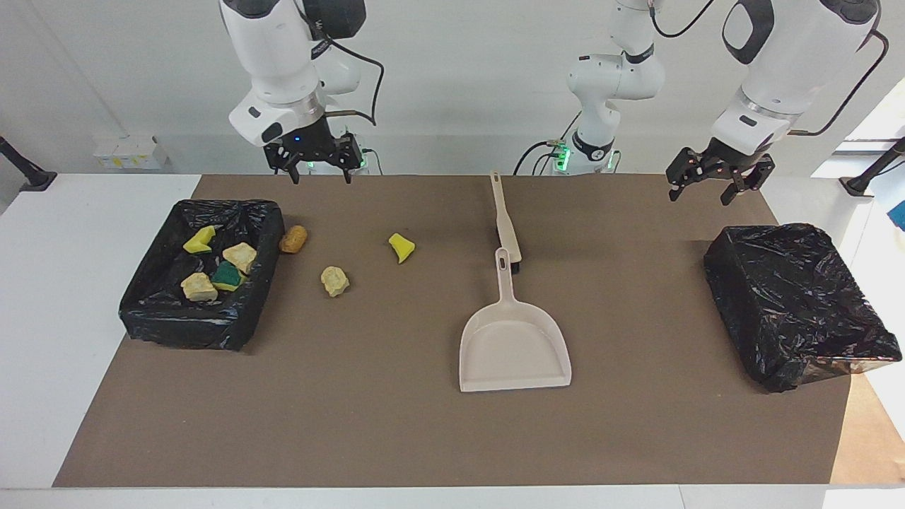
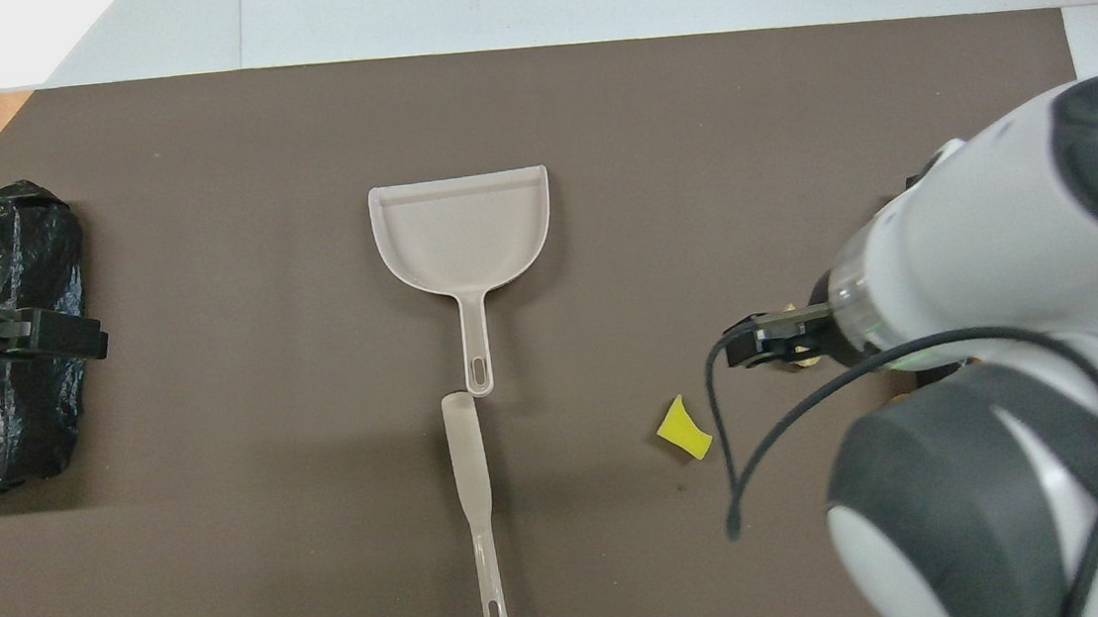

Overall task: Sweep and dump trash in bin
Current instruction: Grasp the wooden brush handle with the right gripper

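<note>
Three pieces of trash lie on the brown mat: a golden-brown piece (image 1: 293, 239) against the bin, a pale tan lump (image 1: 334, 281) and a yellow sponge chunk (image 1: 401, 247) (image 2: 684, 428). The black-lined bin (image 1: 141, 314) at the right arm's end holds several more scraps (image 1: 228, 274). The beige dustpan (image 1: 512, 346) and the brush (image 1: 506, 219) lie mid-mat, untouched. My right gripper (image 1: 319, 173) hangs open and empty high over the mat between the bin and the dustpan. My left gripper (image 1: 707, 187) waits open above the left arm's end.
A second bin wrapped in a black bag (image 1: 792, 304) stands at the left arm's end of the mat. In the overhead view my right arm (image 2: 986, 310) covers the bin and the scraps beside it.
</note>
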